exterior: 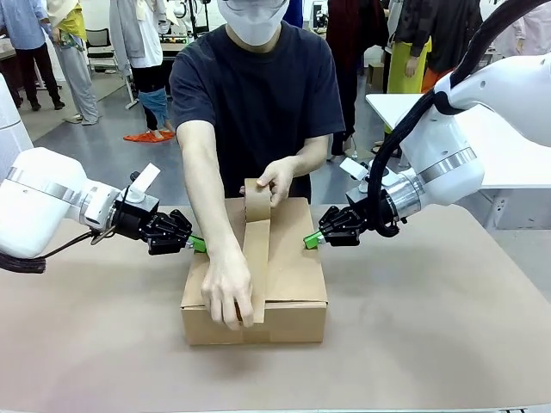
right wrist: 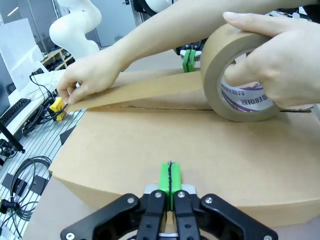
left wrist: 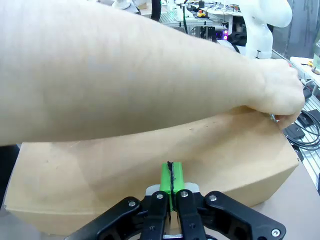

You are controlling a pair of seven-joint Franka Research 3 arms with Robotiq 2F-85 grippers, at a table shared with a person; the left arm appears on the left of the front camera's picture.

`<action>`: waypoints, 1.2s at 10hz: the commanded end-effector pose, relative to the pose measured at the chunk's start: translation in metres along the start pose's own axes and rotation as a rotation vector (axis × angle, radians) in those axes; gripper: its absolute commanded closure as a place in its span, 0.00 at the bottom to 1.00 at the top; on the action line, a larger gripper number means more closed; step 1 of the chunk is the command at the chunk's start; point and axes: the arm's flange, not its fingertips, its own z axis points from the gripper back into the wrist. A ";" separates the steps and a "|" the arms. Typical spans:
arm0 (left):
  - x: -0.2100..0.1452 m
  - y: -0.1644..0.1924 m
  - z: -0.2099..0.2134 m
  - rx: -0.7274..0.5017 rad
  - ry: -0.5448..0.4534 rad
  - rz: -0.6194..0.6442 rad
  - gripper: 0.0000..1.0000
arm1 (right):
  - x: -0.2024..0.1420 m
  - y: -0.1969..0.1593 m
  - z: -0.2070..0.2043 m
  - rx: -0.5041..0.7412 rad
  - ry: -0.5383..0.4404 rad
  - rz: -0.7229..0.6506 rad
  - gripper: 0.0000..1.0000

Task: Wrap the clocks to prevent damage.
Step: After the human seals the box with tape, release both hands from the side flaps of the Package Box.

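A closed cardboard box [exterior: 293,275] [left wrist: 240,160] [right wrist: 150,145] stands mid-table; the clocks are out of view. A person's hand [exterior: 225,292] presses a brown tape strip [exterior: 256,258] [right wrist: 145,92] over the box's front edge. The other hand [exterior: 277,176] holds the tape roll [exterior: 256,200] [right wrist: 240,75] at the far edge. My left gripper [exterior: 200,245] [left wrist: 171,172] is shut, its green pads touching the box's left top edge. My right gripper [exterior: 310,240] [right wrist: 170,175] is shut against the right top edge. The left gripper's pads [right wrist: 188,59] show across the box in the right wrist view.
The brown tabletop [exterior: 430,344] lies open in front and to both sides of the box. A white table [exterior: 508,146] stands at the back right. Cables [right wrist: 25,175] lie off the table's side. People stand farther back.
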 end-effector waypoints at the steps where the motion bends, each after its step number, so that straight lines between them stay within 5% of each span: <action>1: 0.000 0.000 -0.003 -0.002 0.002 -0.001 1.00 | -0.003 0.000 -0.002 -0.008 -0.001 -0.002 0.99; 12: 0.000 0.000 -0.003 -0.002 0.002 -0.001 1.00 | -0.003 0.000 -0.002 -0.008 -0.001 -0.002 0.99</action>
